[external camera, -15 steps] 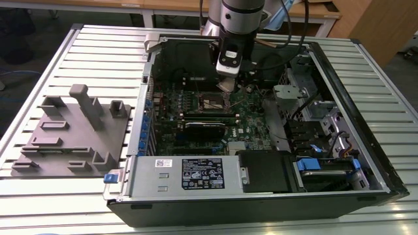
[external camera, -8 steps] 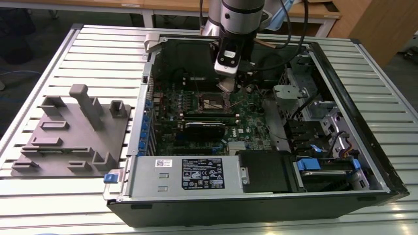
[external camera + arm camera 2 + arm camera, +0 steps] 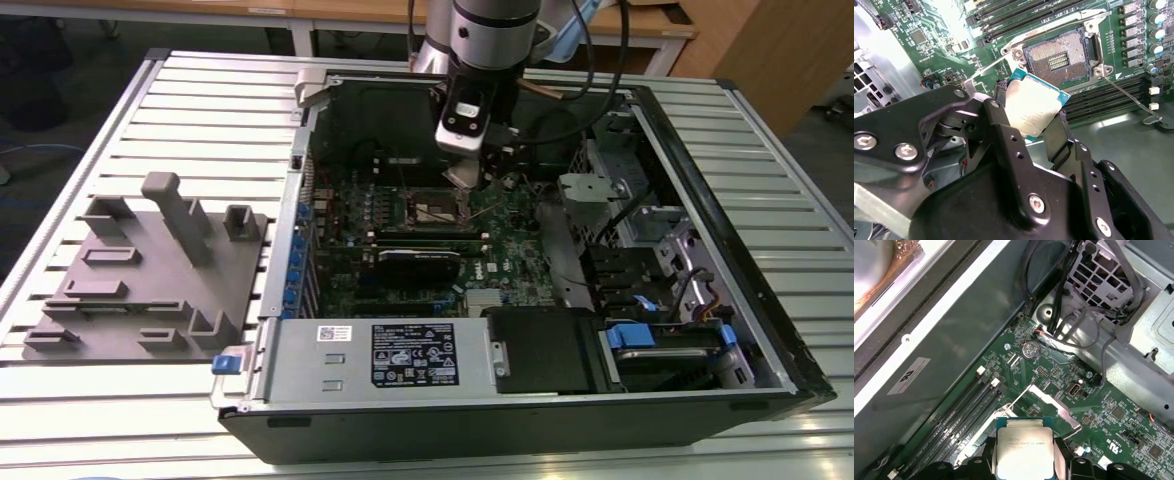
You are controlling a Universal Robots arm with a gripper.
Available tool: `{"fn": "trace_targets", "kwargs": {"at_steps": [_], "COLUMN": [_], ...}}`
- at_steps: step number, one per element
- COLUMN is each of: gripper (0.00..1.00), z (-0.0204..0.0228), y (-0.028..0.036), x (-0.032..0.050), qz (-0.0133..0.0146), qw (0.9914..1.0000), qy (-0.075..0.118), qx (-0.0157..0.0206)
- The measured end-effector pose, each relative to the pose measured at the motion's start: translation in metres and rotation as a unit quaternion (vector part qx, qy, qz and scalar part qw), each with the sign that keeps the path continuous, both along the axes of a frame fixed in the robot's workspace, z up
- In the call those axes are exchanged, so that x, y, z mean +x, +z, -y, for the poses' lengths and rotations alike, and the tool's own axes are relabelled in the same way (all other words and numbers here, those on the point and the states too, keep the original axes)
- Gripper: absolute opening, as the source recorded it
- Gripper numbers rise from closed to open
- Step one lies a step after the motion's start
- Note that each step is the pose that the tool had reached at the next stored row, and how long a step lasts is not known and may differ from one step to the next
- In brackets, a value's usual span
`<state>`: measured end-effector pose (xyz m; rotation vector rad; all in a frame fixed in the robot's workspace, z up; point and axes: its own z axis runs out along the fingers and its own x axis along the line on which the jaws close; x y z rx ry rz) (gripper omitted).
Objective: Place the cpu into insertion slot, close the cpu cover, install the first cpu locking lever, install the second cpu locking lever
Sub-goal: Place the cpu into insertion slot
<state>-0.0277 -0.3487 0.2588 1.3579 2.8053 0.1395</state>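
The first step is in hand: the gripper [image 3: 1029, 120] clamps the cpu [image 3: 1036, 102] by two opposite edges, apparently tilted, just above and beside the insertion slot [image 3: 1060, 56], whose pin field lies bare. The cpu cover [image 3: 1053, 407] looks swung up from that slot, and a wire locking lever [image 3: 1126, 95] juts out beside it. Seating likely calls for levelling the chip and squaring it to the slot's rim. Memory slots [image 3: 1114, 102] flanking the slot leave little side room.

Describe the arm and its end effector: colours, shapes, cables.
The arm is a silver-grey cylinder with a white-and-black box at its wrist, and black cables loop beside it. The end effector is matte black, with flat, angular linked fingers that have small holes and are joined by silver screws.
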Motion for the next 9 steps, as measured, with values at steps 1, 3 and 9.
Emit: {"fn": "trace_targets", "kwargs": {"at_steps": [1, 3, 9], "gripper": [0.54, 0.54, 0.54], "z": [0.0, 0.0, 0.0], "y": [0.0, 0.0, 0.0], "x": [0.0, 0.0, 0.0], "qz": [0.0, 0.0, 0.0], "qw": [1.0, 0.99999, 0.99999], "qy": [-0.001, -0.003, -0.005], "qx": [0.0, 0.0, 0.0]}}
